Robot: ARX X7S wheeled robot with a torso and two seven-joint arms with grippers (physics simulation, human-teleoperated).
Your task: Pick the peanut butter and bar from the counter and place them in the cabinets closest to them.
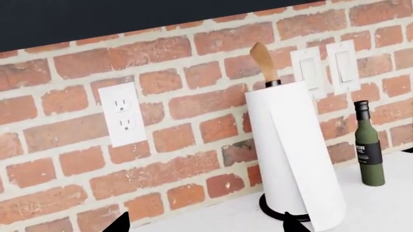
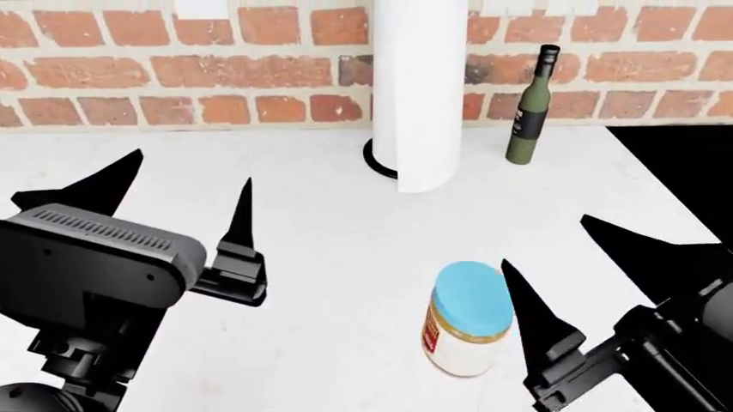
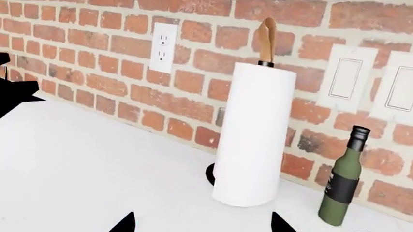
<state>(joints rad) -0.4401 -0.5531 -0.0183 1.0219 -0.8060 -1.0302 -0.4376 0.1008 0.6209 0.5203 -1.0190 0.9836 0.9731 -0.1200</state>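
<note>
The brick wall [image 2: 137, 69] fills the back of the scene, red blocks with pale mortar, carrying a white power outlet [image 1: 123, 114] and a pair of white light switches [image 1: 326, 67]. Below it spreads the white worktop [image 2: 321, 215], faintly marbled, with its right edge dropping off into black. Both arms are up over the surface. The left claw [image 2: 178, 202] hangs spread wide above the worktop's left half, its two dark pointed fingers well apart and nothing between them. The right claw [image 2: 607, 266] is likewise released, fingers splayed, and it holds nothing. Standing tall at the back is the paper towel roll [image 2: 420, 94] on its dark round base, wooden knob on top, one sheet hanging loose down the front. Just to the right of it stands the dark green bottle [image 2: 531, 107], upright, near the wall. And there's the peanut butter [image 2: 466, 319], upright on the worktop near the front, blue lid up, red label facing left, sitting just beside the right claw's nearer finger but not gripped. No sign of the bar in any view.
</note>
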